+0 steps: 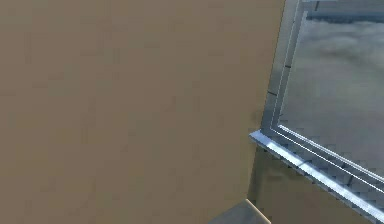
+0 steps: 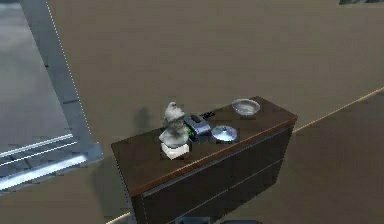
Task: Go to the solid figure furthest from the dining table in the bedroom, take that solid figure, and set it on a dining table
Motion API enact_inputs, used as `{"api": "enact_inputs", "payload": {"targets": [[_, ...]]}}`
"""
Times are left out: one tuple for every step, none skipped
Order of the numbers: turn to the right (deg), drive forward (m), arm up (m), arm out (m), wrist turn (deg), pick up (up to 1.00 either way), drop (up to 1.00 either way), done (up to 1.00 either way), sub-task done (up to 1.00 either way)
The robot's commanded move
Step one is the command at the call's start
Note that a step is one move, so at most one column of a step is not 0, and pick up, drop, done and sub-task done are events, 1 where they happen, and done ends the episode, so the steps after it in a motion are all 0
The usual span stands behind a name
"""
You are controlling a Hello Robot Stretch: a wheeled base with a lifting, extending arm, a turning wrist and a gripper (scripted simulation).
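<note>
Solid figure [image 2: 177, 146] — a pale lump, as far as I can judge — stands on the dresser [image 2: 145, 158], just toward the arm side view's left from my gripper [image 2: 192, 131]. Whether I'm holding anything I cannot tell — any reach goes that way.

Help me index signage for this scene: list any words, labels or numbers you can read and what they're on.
None can be read. The dresser, the pale figure and the grey bowls on it bear no visible print. The small dark item beside the figure is too small to tell.
</note>
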Motion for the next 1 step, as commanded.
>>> {"api": "enact_inputs", "payload": {"targets": [[0.0, 0.0, 0.0, 0.48, 0.0, 0.0, 0.0, 0.0, 0.0]]}}
